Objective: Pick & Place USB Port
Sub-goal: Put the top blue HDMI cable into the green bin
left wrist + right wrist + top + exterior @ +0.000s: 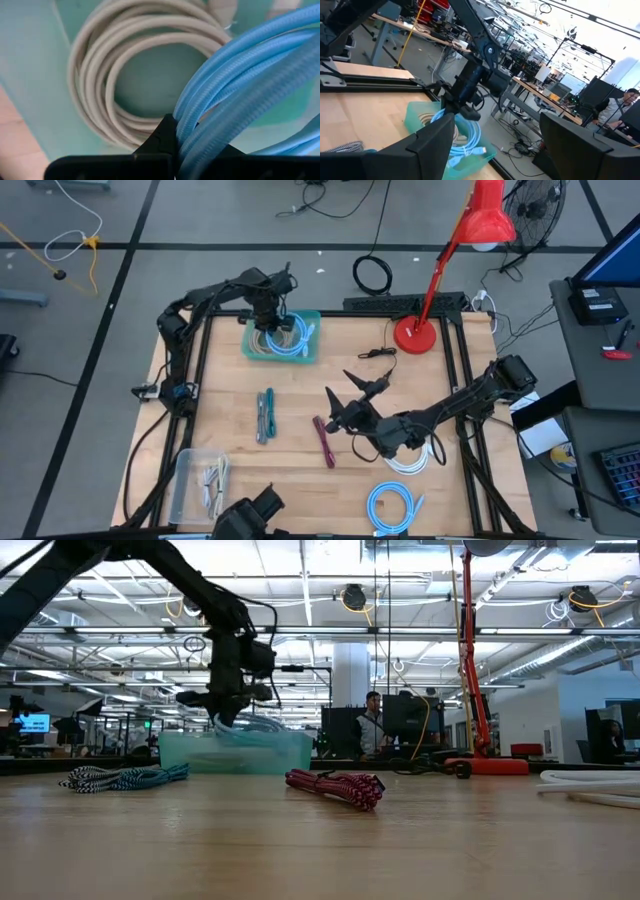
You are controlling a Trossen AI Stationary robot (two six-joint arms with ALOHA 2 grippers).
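light: bright, overhead | shadows: soft | left wrist view: blurred

Grey floor (200, 220), red lamp (485, 220), desks behind.

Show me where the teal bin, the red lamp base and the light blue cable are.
teal bin (312, 350), high view, right wall.
red lamp base (415, 336), high view, centre.
light blue cable (240, 95), left wrist view, strands.
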